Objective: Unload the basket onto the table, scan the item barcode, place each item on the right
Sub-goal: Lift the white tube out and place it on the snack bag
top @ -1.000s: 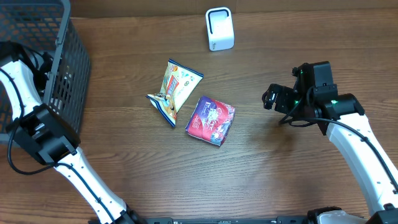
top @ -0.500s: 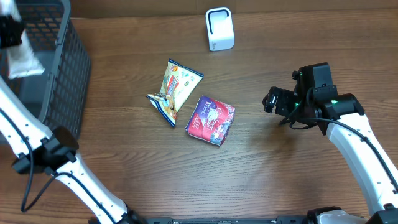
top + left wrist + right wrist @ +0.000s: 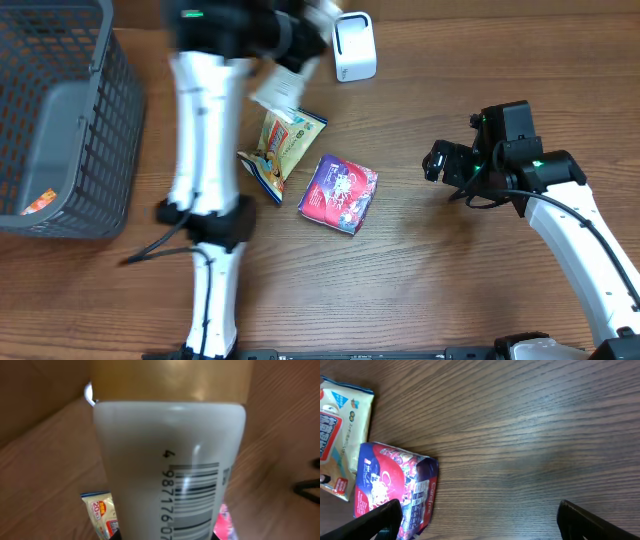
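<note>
Since the left jaws are clenched on the white container point(image 3: 170, 475), upper centre of the overhead frame, its barcode point(image 3: 196, 495) should be turned squarely toward the scanner point(image 3: 353, 46) nearby; right jaws stand released.

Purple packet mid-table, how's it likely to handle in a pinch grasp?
The purple packet looks like glossy film, so probably slippery. Its puffy, creased sides suggest it dents rather than stays stiff. It lies flat on the table, so it seems unlikely to roll.

Table point(image 3: 420, 290) holds basket point(image 3: 110, 130), scanner point(image 3: 353, 47) (white).
</note>
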Controlling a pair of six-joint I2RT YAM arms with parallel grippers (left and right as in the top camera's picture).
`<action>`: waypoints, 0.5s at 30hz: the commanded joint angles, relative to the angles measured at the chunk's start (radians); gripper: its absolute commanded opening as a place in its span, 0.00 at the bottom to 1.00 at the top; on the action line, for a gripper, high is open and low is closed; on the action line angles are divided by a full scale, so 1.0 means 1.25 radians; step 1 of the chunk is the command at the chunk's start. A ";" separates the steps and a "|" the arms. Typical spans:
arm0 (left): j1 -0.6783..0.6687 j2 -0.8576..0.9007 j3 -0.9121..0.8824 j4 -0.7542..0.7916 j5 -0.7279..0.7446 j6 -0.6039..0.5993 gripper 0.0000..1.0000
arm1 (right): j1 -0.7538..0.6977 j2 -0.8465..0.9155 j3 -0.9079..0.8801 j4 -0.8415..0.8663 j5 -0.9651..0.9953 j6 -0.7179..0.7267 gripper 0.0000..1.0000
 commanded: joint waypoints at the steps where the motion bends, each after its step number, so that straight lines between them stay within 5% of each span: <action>1: -0.126 0.146 0.001 -0.011 -0.354 -0.100 0.04 | 0.003 -0.001 0.012 0.002 0.009 -0.004 1.00; 6: -0.184 0.305 0.001 -0.054 -0.498 -0.195 0.04 | 0.002 -0.001 0.012 0.002 0.059 -0.052 1.00; 11: -0.241 0.315 -0.013 -0.054 -0.799 -0.338 0.04 | 0.002 -0.001 0.012 0.004 0.071 -0.063 1.00; 15: -0.293 0.315 -0.112 -0.054 -0.887 -0.406 0.07 | 0.002 -0.001 0.012 0.004 0.071 -0.063 1.00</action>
